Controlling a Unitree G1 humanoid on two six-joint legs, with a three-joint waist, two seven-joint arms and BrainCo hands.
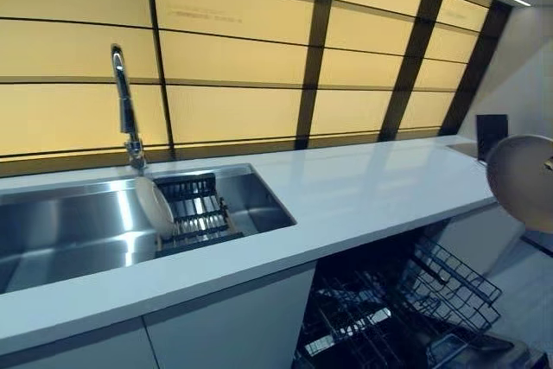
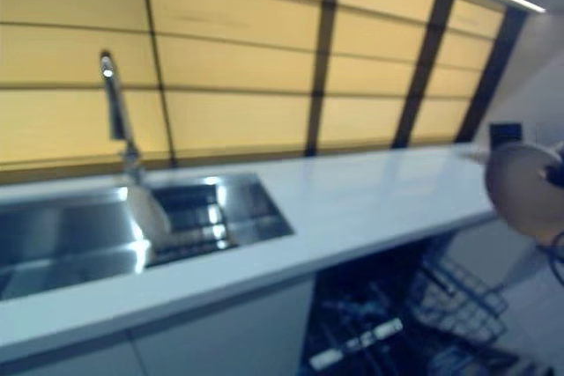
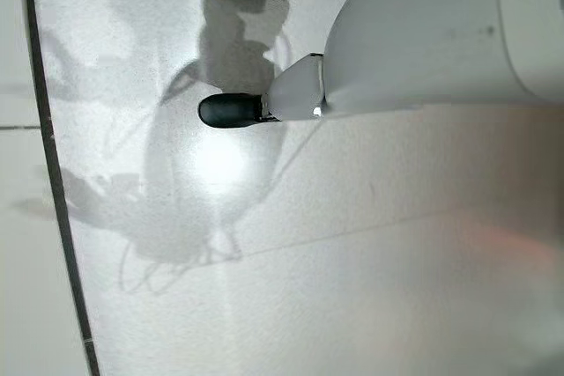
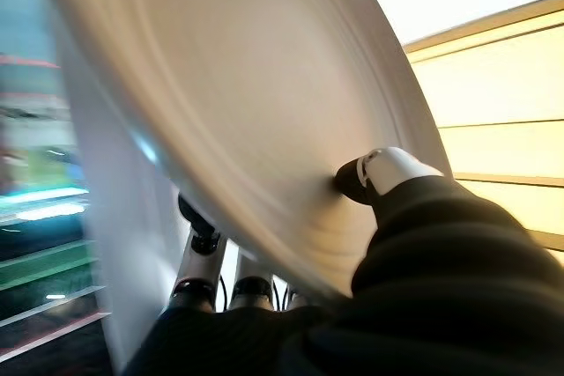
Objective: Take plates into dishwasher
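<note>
steel sink (image 1: 78, 222): from the head views we see a white plate (image 1: 154, 206) standing on edge in it, against a dark rack (image 1: 197, 210), below the tap (image 1: 126, 110).
dishwasher (image 1: 406, 317): open, well right of the sink, under the white counter (image 1: 371, 187).
right wrist view: our right hand (image 4: 388, 173) pinches a beige plate (image 4: 256, 103), thumb on its face.
left wrist view: our left hand (image 3: 264, 110) shows two open fingers over pale floor, holding nothing.

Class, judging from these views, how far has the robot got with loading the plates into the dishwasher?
Done: none visible in the open dishwasher rack. In hand: the right hand pinches one plate, held in the air to the right of the rack. Left: that plate must go in, and another plate stands in the sink. The left hand is idle.
</note>
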